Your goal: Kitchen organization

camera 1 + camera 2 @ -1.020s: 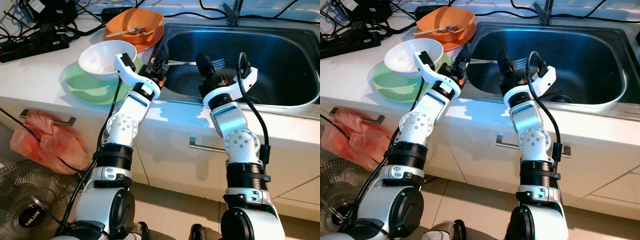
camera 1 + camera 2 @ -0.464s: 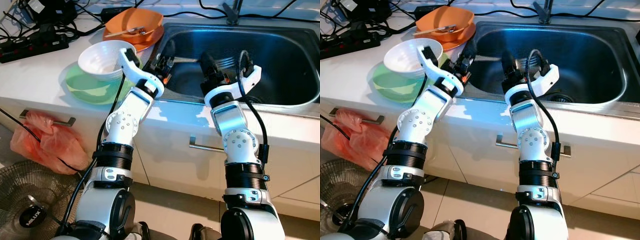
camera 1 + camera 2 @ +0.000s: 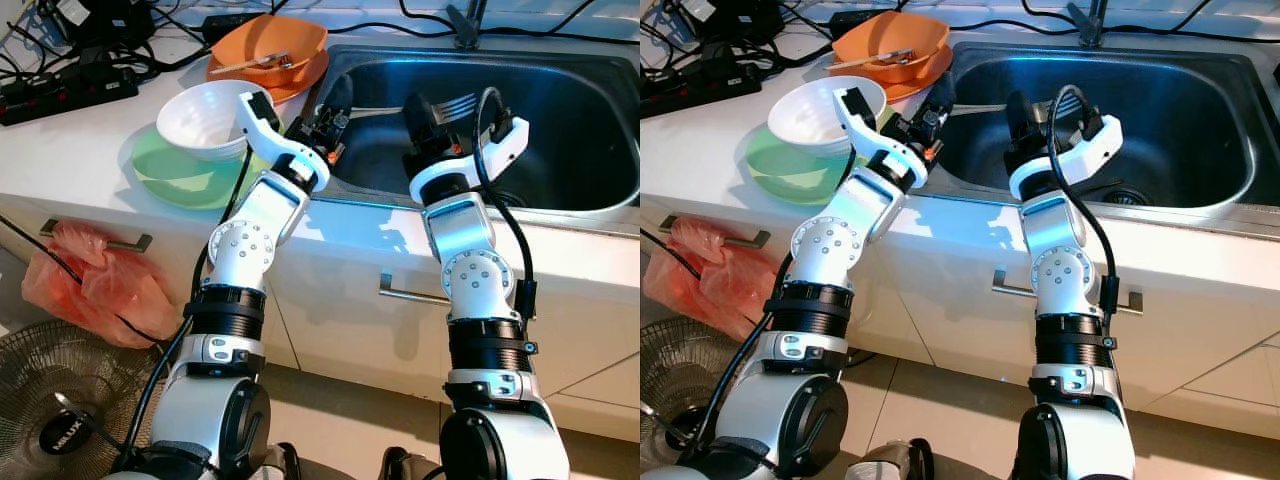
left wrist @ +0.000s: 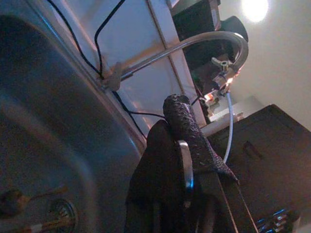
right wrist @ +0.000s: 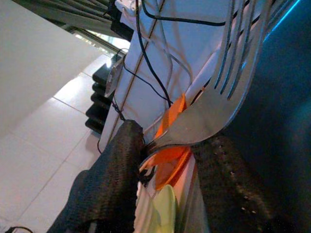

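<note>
Fork (image 3: 455, 103): metal, held over the left part of the sink (image 3: 590, 130), tines pointing toward the sink's middle, handle running back toward the left arm.
Right end effector (image 3: 418, 108): open around the fork near the neck, just behind the tines; right wrist view shows both black fingers (image 5: 116, 179) standing apart, not pinching it.
Left end effector (image 3: 335, 103): over the sink's left rim, closed on a thin metal piece, by the look of it the fork's handle end; left wrist view shows a bright metal strip (image 4: 185, 165) pinched between the fingers.
Handling: light, stiff, not fragile. Smooth steel is probably slippery if wet, and a grip at one end may let it pivot.
Where to hold: flat of the handle or the neck, fingers across the wide faces, not the tines.
Table (image 3: 90, 140): white bowl (image 3: 205, 118) sits on a green plate (image 3: 180, 172); orange bowl (image 3: 270, 48) behind holds a utensil.
Risk: with only the left end effector gripping the fork, uneven motion could twist it loose.
</note>
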Available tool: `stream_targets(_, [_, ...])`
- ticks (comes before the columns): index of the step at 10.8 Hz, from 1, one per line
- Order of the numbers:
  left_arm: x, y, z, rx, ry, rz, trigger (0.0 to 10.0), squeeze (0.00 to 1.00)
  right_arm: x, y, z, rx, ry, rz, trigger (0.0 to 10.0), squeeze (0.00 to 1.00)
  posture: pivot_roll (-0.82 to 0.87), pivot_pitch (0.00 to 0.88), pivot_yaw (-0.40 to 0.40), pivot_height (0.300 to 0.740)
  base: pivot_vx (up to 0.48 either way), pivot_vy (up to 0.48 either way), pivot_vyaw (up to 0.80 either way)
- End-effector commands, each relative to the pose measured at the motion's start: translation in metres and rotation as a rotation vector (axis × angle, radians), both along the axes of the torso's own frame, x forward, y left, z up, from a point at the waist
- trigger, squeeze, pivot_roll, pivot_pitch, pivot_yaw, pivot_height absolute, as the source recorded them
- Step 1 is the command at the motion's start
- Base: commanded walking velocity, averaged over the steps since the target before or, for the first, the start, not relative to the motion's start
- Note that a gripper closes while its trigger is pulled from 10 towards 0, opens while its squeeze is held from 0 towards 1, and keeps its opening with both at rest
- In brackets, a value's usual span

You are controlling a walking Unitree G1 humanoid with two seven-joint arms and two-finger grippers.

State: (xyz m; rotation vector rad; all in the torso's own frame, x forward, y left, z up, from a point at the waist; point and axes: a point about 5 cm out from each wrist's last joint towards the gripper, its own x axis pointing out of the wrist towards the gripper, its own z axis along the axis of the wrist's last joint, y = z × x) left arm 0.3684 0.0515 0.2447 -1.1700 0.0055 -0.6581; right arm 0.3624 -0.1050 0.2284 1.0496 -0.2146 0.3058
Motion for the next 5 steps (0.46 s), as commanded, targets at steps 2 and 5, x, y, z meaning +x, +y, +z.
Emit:
stream_targets(2, [-0.020,-0.050,-0.018,-0.094,0.098,-0.143,0.0,0.00,0.002,0.019,0.013,0.040,-0.018,0.027,0.0,0.00,0.00,0.127,0.128,0.740,0.000,0.000,0.00])
stream_targets(5, [-0.022,-0.053,-0.032,-0.105,0.151,-0.184,2.4,0.00,0.003,0.017,0.017,0.059,-0.025,0.030,0.0,0.00,-0.01,0.126,0.125,0.740,0.000,0.000,0.00])
